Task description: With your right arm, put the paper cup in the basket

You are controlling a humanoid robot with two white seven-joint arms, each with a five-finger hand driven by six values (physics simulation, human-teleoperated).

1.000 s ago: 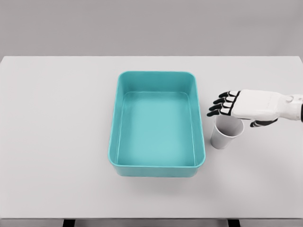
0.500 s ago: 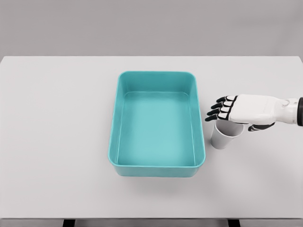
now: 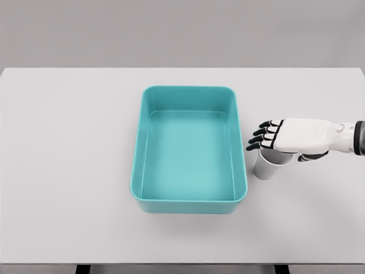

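Right hand (image 3: 285,137) is seen reaching in from the right edge, laid palm-down across the mouth of the paper cup (image 3: 269,166). Its fingers (image 3: 261,137) are stretched out flat toward the left, dark tips side by side, and nothing is pinched; the thumb is tucked at the near side of the palm. Whether the palm is touching the rim cannot be told. Upright on the white table (image 3: 68,171) is where the cup is found, just beside the right wall of the teal basket (image 3: 140,137), outside it. Only 1 arm is shown. The basket's inside is seen bare.
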